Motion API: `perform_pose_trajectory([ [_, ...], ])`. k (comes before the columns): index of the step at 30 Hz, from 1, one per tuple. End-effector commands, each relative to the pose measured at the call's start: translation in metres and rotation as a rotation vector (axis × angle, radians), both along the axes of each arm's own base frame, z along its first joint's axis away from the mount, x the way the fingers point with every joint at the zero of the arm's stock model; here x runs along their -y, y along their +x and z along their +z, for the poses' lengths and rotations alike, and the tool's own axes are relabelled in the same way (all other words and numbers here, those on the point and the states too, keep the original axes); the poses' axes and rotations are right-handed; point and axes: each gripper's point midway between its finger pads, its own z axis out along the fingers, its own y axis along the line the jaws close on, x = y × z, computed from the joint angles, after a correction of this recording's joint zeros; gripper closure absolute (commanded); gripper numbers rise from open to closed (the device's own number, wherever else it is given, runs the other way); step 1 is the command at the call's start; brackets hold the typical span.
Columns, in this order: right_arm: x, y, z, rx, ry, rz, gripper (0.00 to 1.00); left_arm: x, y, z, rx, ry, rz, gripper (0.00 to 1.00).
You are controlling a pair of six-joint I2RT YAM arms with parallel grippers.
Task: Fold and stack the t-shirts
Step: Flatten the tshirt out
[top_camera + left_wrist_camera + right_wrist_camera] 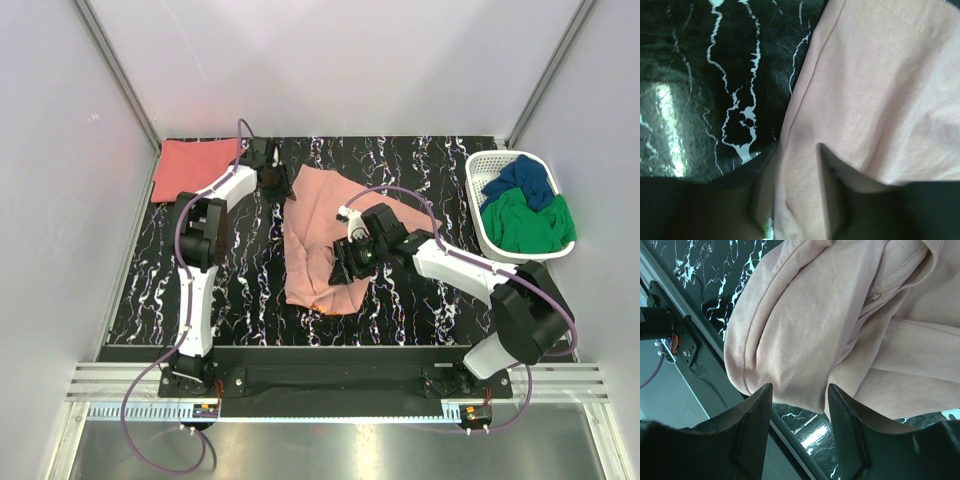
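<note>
Salmon-pink t-shirt (315, 225) lies bunched on the surface (420, 170); left end effector (272, 178) closing on its far edge, right end effector (345, 262) closing on a gathered fold. Coral-red t-shirt (190, 170) sits folded, far-left corner.

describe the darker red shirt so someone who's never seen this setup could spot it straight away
Find the black marble-patterned table and look to its far left corner. The coral-red t-shirt lies there as a flat, tidy rectangle. It is darker and neater than the rumpled pale pink t-shirt at the table's middle.
</note>
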Motion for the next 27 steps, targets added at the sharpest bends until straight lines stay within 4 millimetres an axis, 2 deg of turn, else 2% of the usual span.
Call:
perform_pose_trajectory([
  [1, -0.008, 0.002, 0.004, 0.023, 0.026, -0.002, 0.45, 0.013, 0.005, 0.004, 0.022, -0.064, -0.036, 0.69],
  [2, -0.008, 0.003, 0.003, 0.027, 0.026, -0.004, 0.46, 0.015, 0.004, 0.006, 0.022, -0.076, -0.038, 0.73],
  [3, -0.008, 0.003, 0.001, 0.025, 0.024, -0.008, 0.47, 0.018, 0.003, 0.008, 0.026, -0.09, -0.04, 0.87],
  [5, -0.008, 0.007, 0.0, 0.033, 0.022, -0.022, 0.58, 0.023, 0.002, 0.025, 0.048, -0.136, -0.049, 1.0],
  [6, -0.008, 0.01, 0.003, 0.042, 0.017, -0.029, 0.68, 0.024, 0.0, 0.03, 0.058, -0.148, -0.05, 1.0],
  [7, -0.005, 0.018, 0.007, 0.068, -0.003, -0.067, 0.84, 0.027, 0.0, 0.053, 0.09, -0.169, -0.056, 1.0],
  [8, 0.002, 0.02, 0.009, 0.072, -0.037, -0.099, 0.93, 0.027, 0.0, 0.066, 0.108, -0.182, -0.048, 1.0],
  [9, 0.004, 0.031, 0.022, 0.11, -0.054, -0.14, 0.99, 0.026, -0.003, 0.079, 0.116, -0.183, -0.04, 1.0],
  [10, 0.021, 0.051, 0.032, 0.186, -0.125, -0.25, 1.0, 0.02, 0.0, 0.099, 0.154, -0.171, -0.013, 1.0],
  [11, 0.038, 0.053, 0.033, 0.186, -0.208, -0.305, 1.0, 0.016, -0.001, 0.137, 0.214, -0.178, 0.013, 1.0],
  [12, 0.045, 0.069, 0.06, 0.249, -0.229, -0.38, 1.0, 0.009, -0.005, 0.16, 0.244, -0.176, 0.036, 1.0],
  [13, 0.07, 0.086, 0.078, 0.325, -0.306, -0.515, 1.0, 0.0, -0.003, 0.185, 0.295, -0.161, 0.077, 1.0],
  [14, 0.09, 0.084, 0.086, 0.331, -0.385, -0.567, 1.0, -0.006, -0.012, 0.231, 0.372, -0.179, 0.104, 1.0],
  [15, 0.099, 0.095, 0.12, 0.39, -0.375, -0.644, 1.0, -0.015, -0.017, 0.249, 0.402, -0.157, 0.143, 1.0],
  [16, 0.123, 0.102, 0.144, 0.463, -0.424, -0.752, 1.0, -0.021, -0.022, 0.268, 0.432, -0.154, 0.165, 1.0],
  [17, 0.136, 0.103, 0.171, 0.505, -0.43, -0.809, 1.0, -0.027, -0.036, 0.307, 0.499, -0.175, 0.193, 1.0],
  [20, 0.173, 0.1, 0.224, 0.628, -0.454, -0.961, 1.0, -0.041, -0.061, 0.342, 0.547, -0.181, 0.247, 1.0],
  [21, 0.187, 0.099, 0.25, 0.682, -0.454, -1.024, 1.0, -0.048, -0.079, 0.365, 0.586, -0.193, 0.264, 1.0],
  [22, 0.196, 0.093, 0.266, 0.71, -0.441, -1.051, 1.0, -0.051, -0.088, 0.372, 0.598, -0.197, 0.271, 1.0],
  [23, 0.204, 0.088, 0.286, 0.738, -0.424, -1.076, 1.0, -0.053, -0.098, 0.369, 0.584, -0.191, 0.281, 1.0],
  [24, 0.21, 0.085, 0.295, 0.757, -0.434, -1.077, 1.0, -0.062, -0.116, 0.389, 0.631, -0.192, 0.304, 1.0],
  [26, 0.222, 0.072, 0.309, 0.775, -0.437, -1.082, 1.0, -0.061, -0.136, 0.391, 0.64, -0.194, 0.296, 1.0],
  [27, 0.225, 0.068, 0.308, 0.763, -0.435, -1.084, 1.0, -0.056, -0.143, 0.365, 0.588, -0.186, 0.278, 1.0],
])
